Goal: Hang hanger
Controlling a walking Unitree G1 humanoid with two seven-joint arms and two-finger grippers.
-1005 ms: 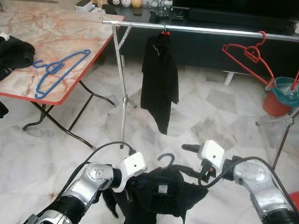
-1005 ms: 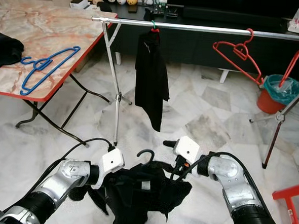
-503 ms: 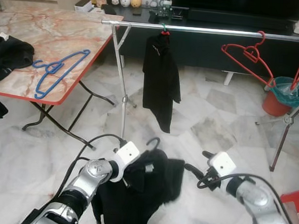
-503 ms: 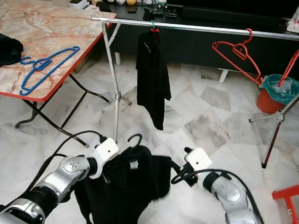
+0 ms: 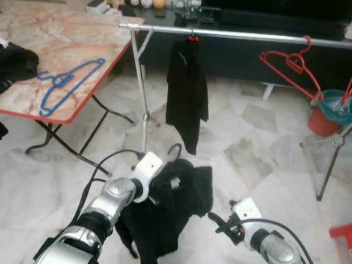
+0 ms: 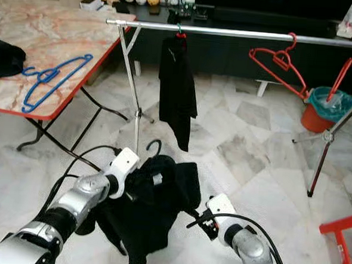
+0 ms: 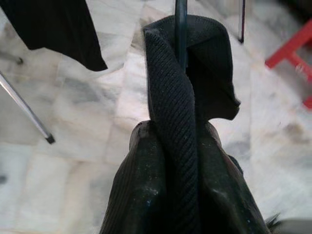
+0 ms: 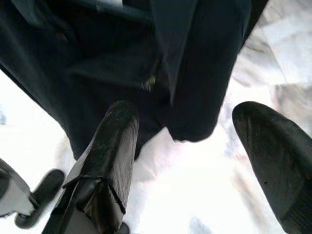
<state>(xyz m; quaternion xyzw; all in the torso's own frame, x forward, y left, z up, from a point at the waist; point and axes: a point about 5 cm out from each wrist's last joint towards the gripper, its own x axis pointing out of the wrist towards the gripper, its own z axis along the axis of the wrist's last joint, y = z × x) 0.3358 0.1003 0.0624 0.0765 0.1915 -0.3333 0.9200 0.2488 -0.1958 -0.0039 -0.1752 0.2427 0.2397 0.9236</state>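
The left gripper [image 7: 178, 146] is clamped on a black shirt [image 5: 174, 204] with a hanger [image 5: 175, 149]; the right gripper [image 8: 195, 161] hangs apart, beside it, below the rail [image 5: 241, 35].

Left gripper [image 6: 138, 186] clamped on black garment [image 6: 153, 205] with hanger hook [image 6: 153, 145] sticking up. Right gripper [image 6: 196, 219] spread, beside garment. Rail [image 6: 230, 32] above.
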